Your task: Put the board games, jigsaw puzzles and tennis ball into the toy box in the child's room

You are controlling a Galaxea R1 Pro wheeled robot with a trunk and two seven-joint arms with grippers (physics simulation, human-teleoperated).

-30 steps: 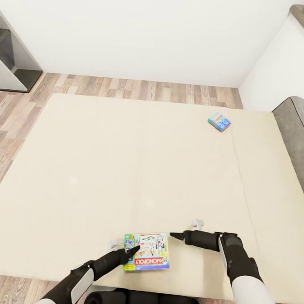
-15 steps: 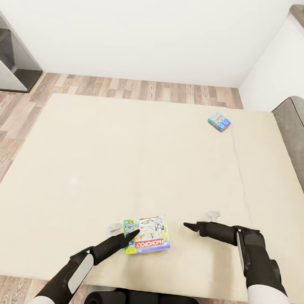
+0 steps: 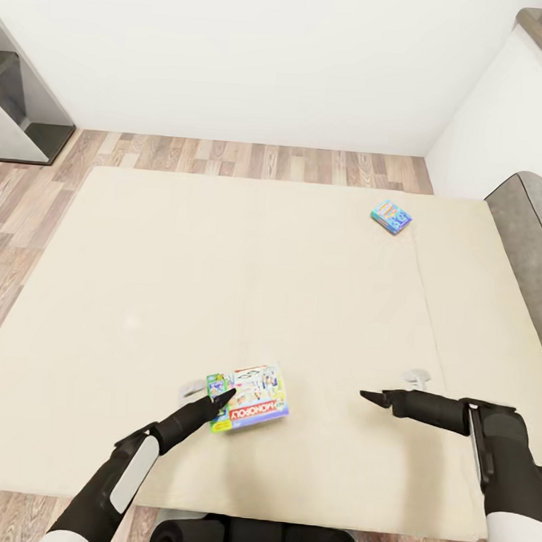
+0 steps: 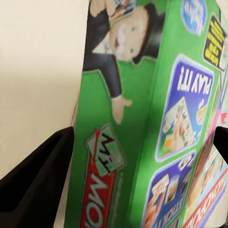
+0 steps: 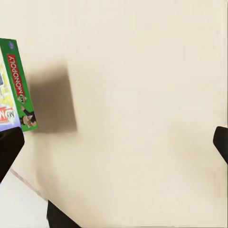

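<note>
1. Head view is showing a wide cream fabric bed on a wood-plank floor, with a white wall behind.
2. A flat rectangular Monopoly board game box with a green edge and red logo band is sitting lifted off the bed near its front edge, tilted — the black left gripper is clamping it at its left end.
3. Left wrist view is looking straight along the box's green side, with dark fingers showing on both sides of it.
4. The black right gripper is hanging over bare bedding to the right of the box, well apart from it, fingers spread and grasping nothing — the right wrist view is showing the box and its shadow on the cream cover.
5. A small blue rectangular board game box is lying flat at the bed's far right, near a grey rounded headboard.
</note>
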